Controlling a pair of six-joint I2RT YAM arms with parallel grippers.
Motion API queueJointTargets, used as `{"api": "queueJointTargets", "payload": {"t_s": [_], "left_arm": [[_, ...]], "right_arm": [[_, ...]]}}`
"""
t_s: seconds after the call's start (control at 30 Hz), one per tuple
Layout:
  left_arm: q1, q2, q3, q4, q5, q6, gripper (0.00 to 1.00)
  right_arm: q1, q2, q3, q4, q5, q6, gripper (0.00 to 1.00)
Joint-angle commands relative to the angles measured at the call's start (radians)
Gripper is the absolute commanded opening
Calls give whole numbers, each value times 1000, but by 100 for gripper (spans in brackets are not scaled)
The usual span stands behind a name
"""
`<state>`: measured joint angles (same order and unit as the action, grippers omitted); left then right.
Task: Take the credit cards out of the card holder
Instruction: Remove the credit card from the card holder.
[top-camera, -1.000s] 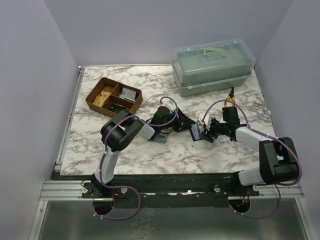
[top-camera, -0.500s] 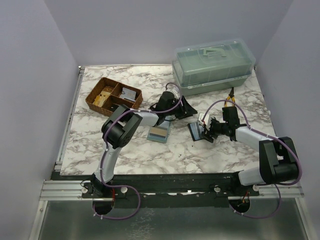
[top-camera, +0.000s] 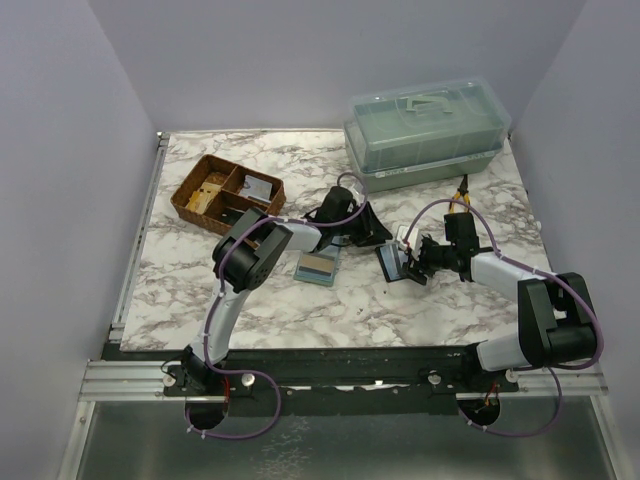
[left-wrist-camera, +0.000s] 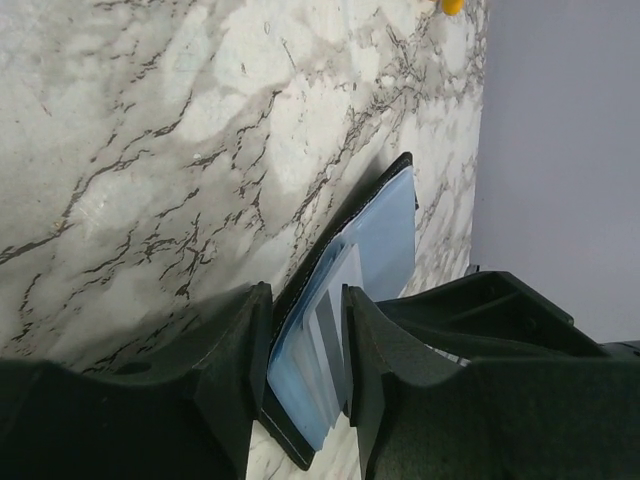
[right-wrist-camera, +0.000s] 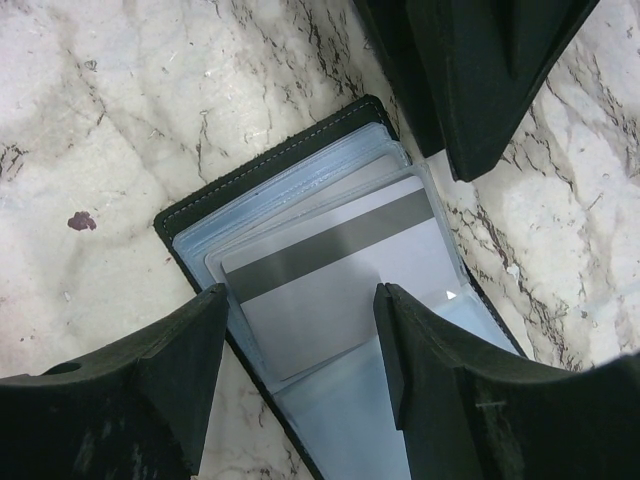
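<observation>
**Black card holder held open over the marble**

The card holder (right-wrist-camera: 185, 225), black with a stitched edge and clear blue-grey sleeves, is right of centre on the veined marble table (top-camera: 300, 310), clamped across its width by the right gripper (right-wrist-camera: 300, 300). The credit cards (right-wrist-camera: 330, 270) are thin pale rectangles. Seen from the right wrist, the top card's dark stripe and long axis run diagonally, rising rightward. The left gripper (left-wrist-camera: 305, 292) hovers just beyond, fingers narrowly apart, gripping nothing. A second card (top-camera: 317, 268) holder lies flat nearby
</observation>
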<state>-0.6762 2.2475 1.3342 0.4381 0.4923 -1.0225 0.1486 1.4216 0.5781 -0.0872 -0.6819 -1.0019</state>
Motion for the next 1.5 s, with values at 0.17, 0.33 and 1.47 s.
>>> {"api": "queueJointTargets", "payload": {"t_s": [0.17,0.33,1.47], "left_arm": [[-12,19,25,-16,72,17,34],[-16,6,14,-4,85,8,32],[-37,26,45,29,134,-5,28]], "right_arm": [[-6,20,18,12,40,-11,64],[-6,20,18,11,41,-13,64],[-6,22,20,10,39,-11,64]]}}
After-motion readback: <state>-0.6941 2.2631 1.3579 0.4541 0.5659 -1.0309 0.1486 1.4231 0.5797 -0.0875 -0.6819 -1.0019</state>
